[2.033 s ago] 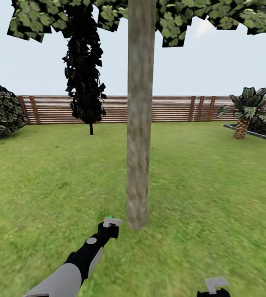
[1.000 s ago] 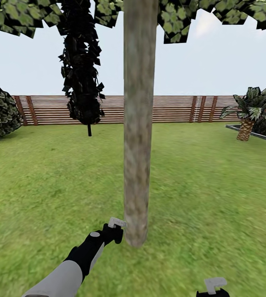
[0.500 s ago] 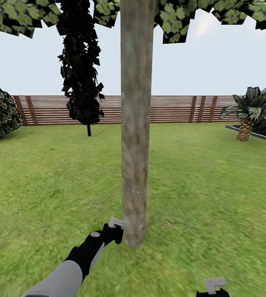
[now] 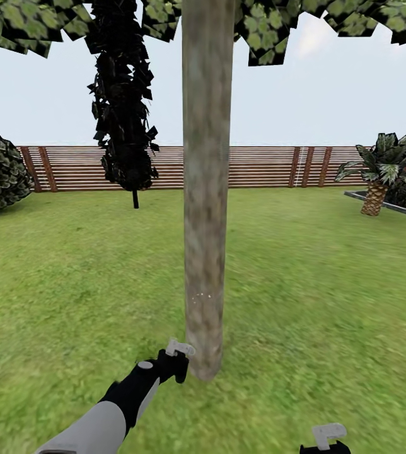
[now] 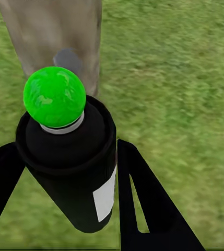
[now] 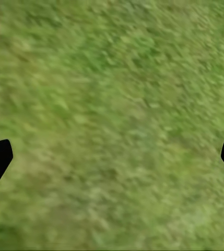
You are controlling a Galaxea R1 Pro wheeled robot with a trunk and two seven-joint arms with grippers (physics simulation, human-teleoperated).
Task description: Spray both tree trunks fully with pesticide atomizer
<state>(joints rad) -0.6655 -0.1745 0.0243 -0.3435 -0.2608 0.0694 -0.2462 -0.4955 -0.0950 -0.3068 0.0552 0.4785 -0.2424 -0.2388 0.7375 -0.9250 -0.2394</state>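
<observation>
Now spraying the first tree: the left gripper [image 5: 65,209] grips the atomizer [image 5: 70,172] low beside the trunk [image 4: 206,189], where a few white specks [image 4: 203,295], probably pesticide, show. The right gripper [image 6: 112,157] hangs spread and empty over grass [image 6: 112,104]. Next, sweep the nozzle upward.

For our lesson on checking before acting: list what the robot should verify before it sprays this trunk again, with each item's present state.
1. Atomizer gripped between left gripper fingers: ok.
2. Nozzle faces trunk: ok, the trunk lies just beyond it in the left wrist view.
3. Pesticide covers whole trunk: not ok, a few white specks low down.
4. Right gripper free: ok, open over lawn.
5. Trunk's far side sprayed: cannot tell.
</observation>
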